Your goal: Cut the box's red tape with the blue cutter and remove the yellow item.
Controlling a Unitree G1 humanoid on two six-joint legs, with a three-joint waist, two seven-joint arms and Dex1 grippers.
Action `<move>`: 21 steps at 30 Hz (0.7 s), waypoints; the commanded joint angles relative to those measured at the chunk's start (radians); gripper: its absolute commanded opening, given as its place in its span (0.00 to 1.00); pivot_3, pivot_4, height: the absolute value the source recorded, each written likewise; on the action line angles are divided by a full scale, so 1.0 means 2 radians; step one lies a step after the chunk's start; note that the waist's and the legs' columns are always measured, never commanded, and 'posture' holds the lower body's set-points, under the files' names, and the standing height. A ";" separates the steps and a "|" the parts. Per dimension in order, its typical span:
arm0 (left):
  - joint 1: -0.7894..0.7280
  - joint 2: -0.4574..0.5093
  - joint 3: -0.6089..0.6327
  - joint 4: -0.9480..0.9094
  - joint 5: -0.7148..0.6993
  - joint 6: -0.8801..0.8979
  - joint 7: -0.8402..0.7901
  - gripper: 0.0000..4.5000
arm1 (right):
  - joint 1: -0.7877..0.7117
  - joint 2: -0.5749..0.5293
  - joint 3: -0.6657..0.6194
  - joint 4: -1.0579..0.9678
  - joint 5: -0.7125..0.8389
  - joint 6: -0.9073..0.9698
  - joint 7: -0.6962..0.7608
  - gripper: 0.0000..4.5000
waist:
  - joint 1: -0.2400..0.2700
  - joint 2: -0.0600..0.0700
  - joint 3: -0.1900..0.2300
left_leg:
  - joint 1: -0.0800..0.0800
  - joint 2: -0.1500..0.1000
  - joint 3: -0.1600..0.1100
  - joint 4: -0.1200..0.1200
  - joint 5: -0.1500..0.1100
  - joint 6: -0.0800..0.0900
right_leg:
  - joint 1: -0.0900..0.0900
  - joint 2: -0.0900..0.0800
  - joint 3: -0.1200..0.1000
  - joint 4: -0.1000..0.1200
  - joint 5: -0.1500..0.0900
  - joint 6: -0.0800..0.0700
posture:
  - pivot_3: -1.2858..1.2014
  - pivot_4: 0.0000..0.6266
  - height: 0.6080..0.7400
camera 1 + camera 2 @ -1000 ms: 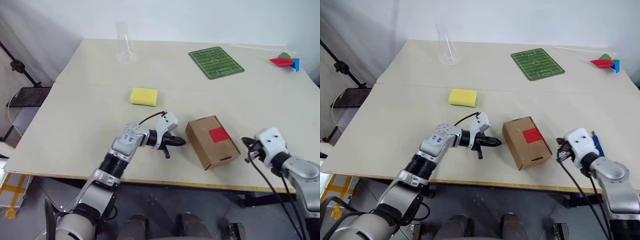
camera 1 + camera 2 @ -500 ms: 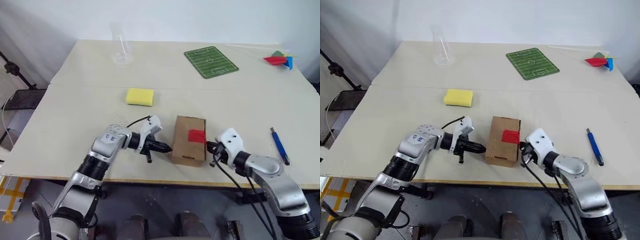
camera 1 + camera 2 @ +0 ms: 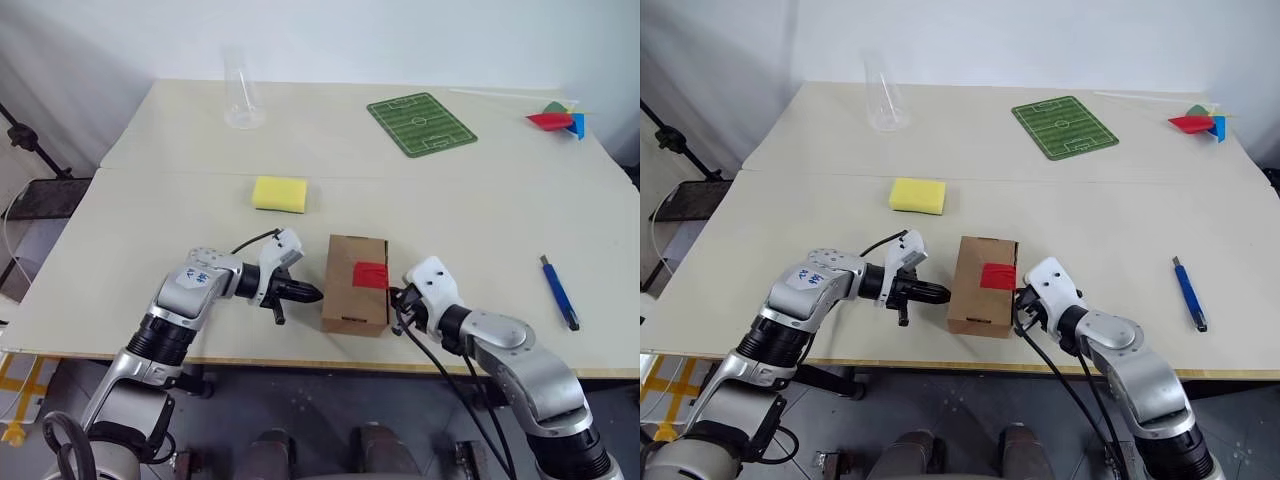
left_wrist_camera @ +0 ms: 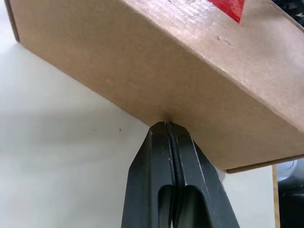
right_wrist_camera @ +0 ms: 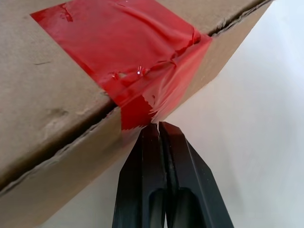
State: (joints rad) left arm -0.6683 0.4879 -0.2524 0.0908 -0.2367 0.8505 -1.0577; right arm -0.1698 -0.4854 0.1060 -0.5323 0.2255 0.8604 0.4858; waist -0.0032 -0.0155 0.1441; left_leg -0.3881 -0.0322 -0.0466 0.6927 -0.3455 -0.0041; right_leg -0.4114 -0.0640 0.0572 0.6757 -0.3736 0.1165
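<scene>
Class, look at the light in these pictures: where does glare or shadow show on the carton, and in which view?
Right wrist view: the glossy red tape carries small bright glints along its wrinkles. Left wrist view: the brown cardboard box throws a soft grey shadow on the table beneath. Left eye view: even light, faint shadows.

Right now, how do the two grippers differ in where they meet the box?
The left gripper presses its tip on the plain cardboard side of the box; the right gripper presses the opposite side, just where the red tape folds over the edge. Both are shut, empty, with the box between them.
</scene>
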 commanded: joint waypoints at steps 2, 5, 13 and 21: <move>-0.011 0.011 0.009 -0.012 -0.015 -0.006 -0.010 0.00 | 0.008 -0.021 -0.019 -0.029 0.012 -0.006 0.014 0.02 | 0.000 0.000 0.000 | 0.000 0.000 0.000 0.000 0.000 0.000 | 0.000 0.000 0.000 0.000 0.000 0.000 | 0.52 0.24 1.00; -0.031 0.036 0.008 -0.006 -0.023 -0.012 -0.046 0.00 | 0.011 -0.042 -0.080 -0.036 0.040 0.017 0.026 0.02 | 0.001 0.000 0.000 | 0.000 0.000 0.000 0.000 0.000 0.000 | 0.000 0.000 0.000 0.000 0.000 0.000 | 0.52 0.24 1.00; -0.105 0.039 0.027 0.030 -0.080 -0.025 -0.135 0.00 | -0.055 0.003 -0.204 -0.071 0.201 0.193 0.008 0.42 | 0.000 0.000 0.000 | 0.000 0.000 0.000 0.000 0.000 0.000 | 0.000 0.000 0.000 0.000 0.000 0.000 | 0.52 0.24 1.00; -0.132 -0.069 -0.011 0.131 0.001 -0.156 -0.048 0.00 | -0.122 0.058 -0.176 -0.023 0.196 0.248 -0.068 0.99 | 0.000 0.000 0.000 | 0.000 0.000 0.000 0.000 0.000 0.000 | 0.000 0.000 0.000 0.000 0.000 0.000 | 0.52 0.24 1.00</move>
State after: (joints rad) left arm -0.9185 0.3545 -0.2634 0.3359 -0.2706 0.5992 -1.1853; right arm -0.4008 -0.3545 -0.2549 -0.5852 0.6378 1.3737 0.3773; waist -0.0042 -0.0152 0.1446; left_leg -0.3889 -0.0334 -0.0468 0.6924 -0.3456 -0.0038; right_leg -0.4126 -0.0649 0.0570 0.6767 -0.3736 0.1165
